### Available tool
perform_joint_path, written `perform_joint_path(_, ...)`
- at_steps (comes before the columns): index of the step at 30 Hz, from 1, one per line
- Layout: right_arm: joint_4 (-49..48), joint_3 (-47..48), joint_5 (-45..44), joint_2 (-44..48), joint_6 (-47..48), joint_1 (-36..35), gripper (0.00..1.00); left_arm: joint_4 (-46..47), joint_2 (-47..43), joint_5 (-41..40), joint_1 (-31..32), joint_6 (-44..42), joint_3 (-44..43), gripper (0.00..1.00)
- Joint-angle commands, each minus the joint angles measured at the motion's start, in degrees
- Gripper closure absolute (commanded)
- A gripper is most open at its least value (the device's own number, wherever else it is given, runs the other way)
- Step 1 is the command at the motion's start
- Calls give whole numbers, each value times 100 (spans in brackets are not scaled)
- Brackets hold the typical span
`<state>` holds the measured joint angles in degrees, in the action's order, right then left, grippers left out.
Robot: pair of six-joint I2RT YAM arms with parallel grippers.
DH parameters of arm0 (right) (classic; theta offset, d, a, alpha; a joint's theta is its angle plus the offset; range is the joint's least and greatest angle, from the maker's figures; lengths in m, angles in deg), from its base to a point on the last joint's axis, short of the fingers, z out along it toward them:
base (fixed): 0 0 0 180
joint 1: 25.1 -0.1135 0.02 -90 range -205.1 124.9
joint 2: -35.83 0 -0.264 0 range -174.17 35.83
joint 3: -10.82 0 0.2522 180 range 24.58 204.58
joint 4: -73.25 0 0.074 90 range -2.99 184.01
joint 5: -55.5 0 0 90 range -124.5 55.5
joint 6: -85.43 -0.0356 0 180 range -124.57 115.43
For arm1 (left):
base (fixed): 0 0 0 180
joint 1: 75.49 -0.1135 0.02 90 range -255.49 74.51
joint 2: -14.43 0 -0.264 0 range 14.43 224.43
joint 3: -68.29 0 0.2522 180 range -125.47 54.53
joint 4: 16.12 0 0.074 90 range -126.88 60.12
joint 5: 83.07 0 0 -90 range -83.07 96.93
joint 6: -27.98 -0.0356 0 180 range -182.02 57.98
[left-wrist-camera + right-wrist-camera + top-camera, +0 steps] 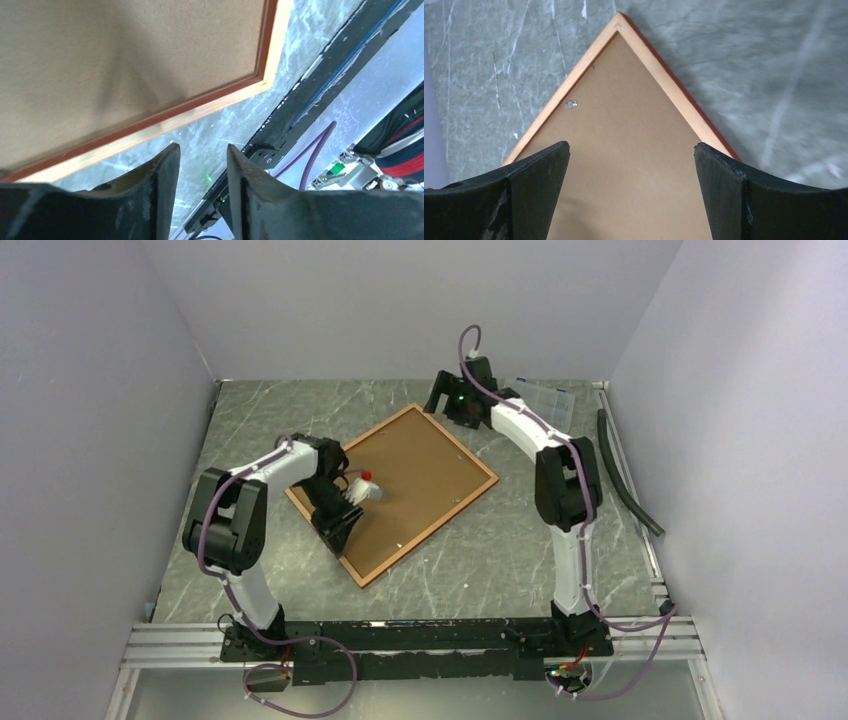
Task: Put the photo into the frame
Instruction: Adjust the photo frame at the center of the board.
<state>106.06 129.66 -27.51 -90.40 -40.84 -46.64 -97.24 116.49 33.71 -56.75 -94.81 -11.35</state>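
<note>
Two frame corners, one per wrist

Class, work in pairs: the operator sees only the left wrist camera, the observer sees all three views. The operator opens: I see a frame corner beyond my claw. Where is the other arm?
Observer: The right claw hangs over the far corner of the frame, jaws wide apart with nothing between them.
Operator: Is the photo anywhere?
Observer: No view shows it. A brown backing board covers the frame's whole opening.
Operator: Anything else out there?
Observer: A clear plastic box sits at the far right, apart from the frame.
</note>
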Motion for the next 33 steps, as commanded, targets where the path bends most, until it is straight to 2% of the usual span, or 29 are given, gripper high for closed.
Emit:
perform_joint_path(1,190,-649,-492,1381,290,214,0,-841,-488,81,-171,-463,-817,47)
perform_joint_path(3,132,-1308,-380,1892,210,198,0,-902,-498,-104,-342,-503,-1274,43)
perform_joint_path(6,-246,-2895,-88,2810,-74,37,0,-433,-240,-590,-962,-135,-2012,44)
perform_joint_path(10,-715,-4610,312,3899,-476,-281,0,-17,882,-733,-1816,678,-3510,47)
perform_joint_path(13,-880,-5473,477,4481,-744,-468,0,191,1579,-817,-2231,1095,-4279,50)
perform_joint_path(16,-1142,-6115,678,4861,-1033,-575,0,427,2054,-1045,-2368,1361,-4658,51)
perform_joint_path(21,-1581,-6678,984,4955,-1273,-605,0,738,2507,-1341,-2428,1650,-4617,57)
perform_joint_path(25,-1872,-6707,1188,4708,-1379,-606,0,510,2803,-1156,-2424,1615,-4482,63)
perform_joint_path(33,-2026,-6293,1335,4088,-1358,-482,0,565,2365,-877,-2040,1218,-3149,72)
